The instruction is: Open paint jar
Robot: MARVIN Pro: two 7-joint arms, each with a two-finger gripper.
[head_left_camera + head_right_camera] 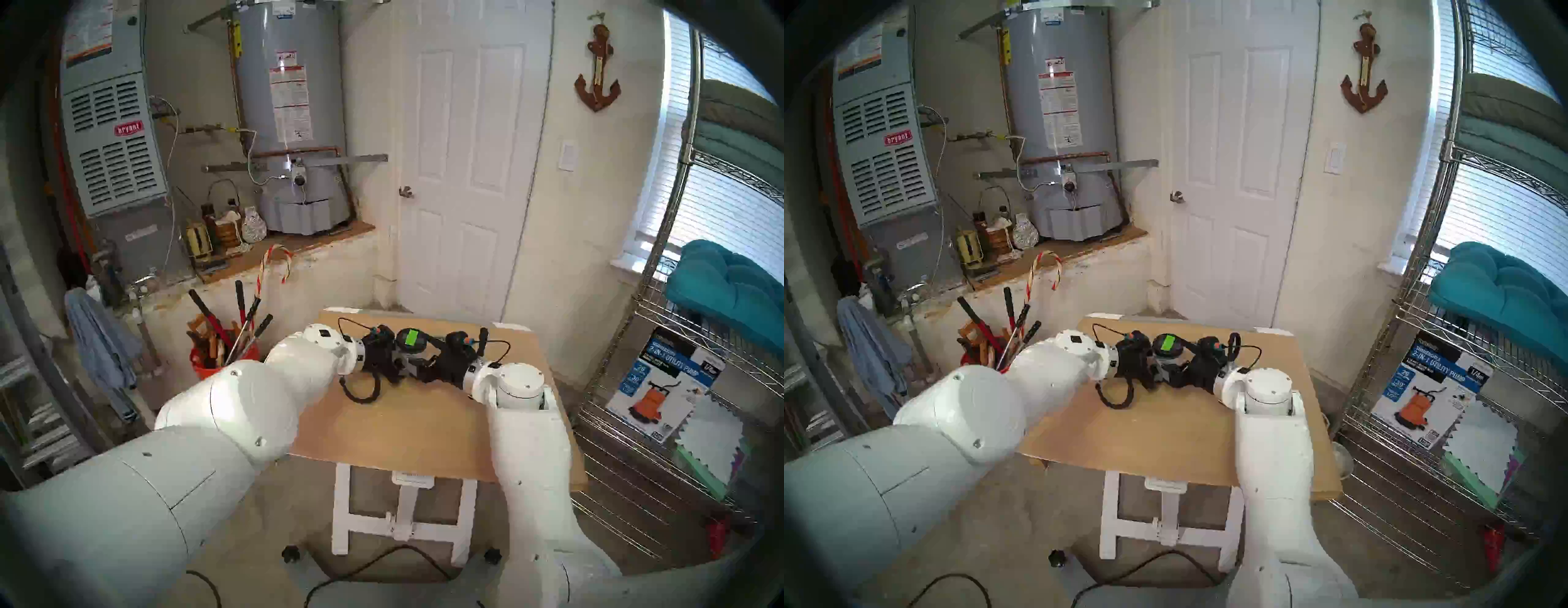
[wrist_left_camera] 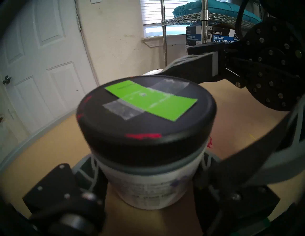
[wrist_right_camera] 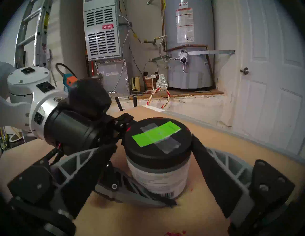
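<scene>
The paint jar (image 2: 148, 187) stands upright on the tan table (image 1: 403, 429). It has a white printed label and a black lid (image 3: 156, 145) with a green strip (image 2: 151, 100) taped across it. My left gripper (image 2: 148, 166) is shut on the jar's body just under the lid, one finger (image 2: 87, 169) on each side. My right gripper (image 3: 155, 143) comes from the opposite side and is open, its fingers (image 3: 208, 161) flanking the lid. The far finger lies close to the lid's edge; a gap shows at the near one. In the head view the jar (image 1: 411, 339) sits between both wrists.
A coiled black cable (image 1: 360, 392) lies on the table by my left wrist. An orange bucket of tools (image 1: 216, 361) stands on the floor left of the table. A wire shelf (image 1: 662, 467) with a pump box (image 1: 662, 382) stands to the right. Red smears (image 3: 175, 233) mark the tabletop.
</scene>
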